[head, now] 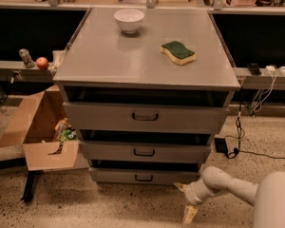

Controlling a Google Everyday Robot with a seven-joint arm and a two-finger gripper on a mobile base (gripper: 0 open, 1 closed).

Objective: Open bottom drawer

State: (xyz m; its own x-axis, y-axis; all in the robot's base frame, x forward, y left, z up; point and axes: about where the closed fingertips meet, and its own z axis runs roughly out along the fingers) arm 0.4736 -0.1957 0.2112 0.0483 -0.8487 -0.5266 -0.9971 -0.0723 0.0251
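I see gripper (185,201) low over the speckled floor (109,208), tan fingers (190,214) spread, empty | bottom drawer (114,175): narrow flat grey metal front, dark loop handle, just left of gripper

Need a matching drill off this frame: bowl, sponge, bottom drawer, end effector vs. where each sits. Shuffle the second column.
Things:
1. bowl
2. sponge
3. bottom drawer
4. end effector

Places:
A. right part of the cabinet top
B. low over the floor, just right of the lowest front, touching nothing
C. back of the cabinet top, near the middle
D. lowest of three fronts, nothing touching it

Pairs: 1-C, 2-A, 3-D, 4-B
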